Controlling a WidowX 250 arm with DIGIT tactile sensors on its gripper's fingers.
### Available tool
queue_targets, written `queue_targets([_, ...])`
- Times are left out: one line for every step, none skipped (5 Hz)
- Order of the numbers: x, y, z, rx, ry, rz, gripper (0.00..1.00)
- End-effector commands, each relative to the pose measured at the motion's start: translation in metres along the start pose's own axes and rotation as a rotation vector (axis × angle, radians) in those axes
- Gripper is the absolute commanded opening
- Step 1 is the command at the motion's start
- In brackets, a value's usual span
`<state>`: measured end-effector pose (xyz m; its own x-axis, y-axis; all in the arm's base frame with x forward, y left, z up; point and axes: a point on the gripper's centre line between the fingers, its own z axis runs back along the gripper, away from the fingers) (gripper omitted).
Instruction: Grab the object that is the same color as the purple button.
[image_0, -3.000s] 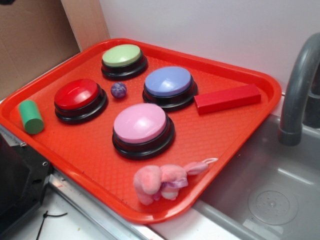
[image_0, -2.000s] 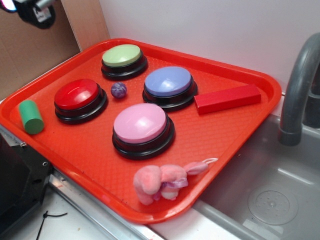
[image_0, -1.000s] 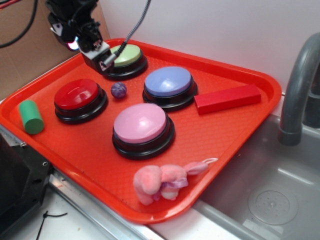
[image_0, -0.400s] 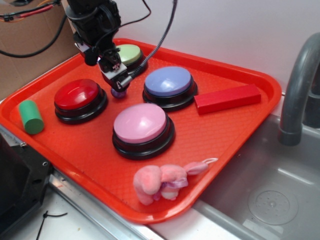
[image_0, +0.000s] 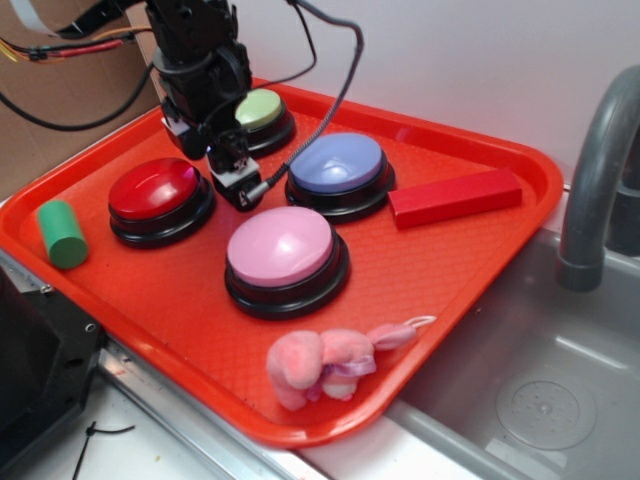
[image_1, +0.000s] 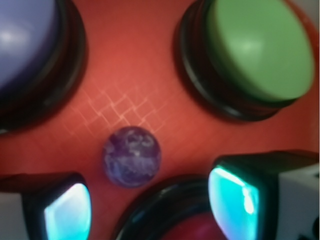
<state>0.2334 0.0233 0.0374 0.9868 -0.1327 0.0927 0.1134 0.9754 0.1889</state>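
Wrist view shows the small mottled purple marble-like ball (image_1: 132, 156) lying on the bare red plastic tray (image_1: 135, 75), between the lavender-domed round push button on its black base (image_1: 25, 45) and the green-domed button (image_1: 260, 47), with the rim of the red-domed button (image_1: 165, 215) just beside it. My gripper (image_1: 150, 205) is spread open: one fingertip glows at each lower corner of this view, and the ball sits between and slightly ahead of them, untouched. I judge that I hold this pose to straddle the ball before coming down, since the buttons crowd it and leave only a narrow lane for the fingers.

In the exterior view my gripper (image_0: 235, 180) hangs low over that gap, hiding the ball. The pink-domed button (image_0: 285, 250) stands toward the tray's near edge, a green cylinder (image_0: 62, 233) near its left corner, a red rectangular block (image_0: 455, 197) toward the right edge, and a pink plush toy (image_0: 330, 362) at the near rim. The tray rests beside a grey sink basin (image_0: 540, 400) with a grey faucet (image_0: 595, 170), against a white wall (image_0: 450, 60).
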Motion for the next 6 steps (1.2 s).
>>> queue_targets([0.0164, 0.0034, -0.0086, 0.007, -0.008, 0.006, 1.00])
queue_targets([0.0186, 0.0029, -0.0141, -0.010, -0.012, -0.001, 1.00])
queue_targets([0.0195, 0.0018, -0.0175, -0.030, -0.018, -0.012, 0.38])
queue_targets([0.0183, -0.0002, -0.0178, -0.050, -0.018, -0.002, 0.00])
queue_targets([0.0168, -0.0029, -0.0176, -0.061, -0.009, 0.007, 0.00])
queue_targets([0.0163, -0.0033, -0.0159, -0.074, 0.000, 0.013, 0.00])
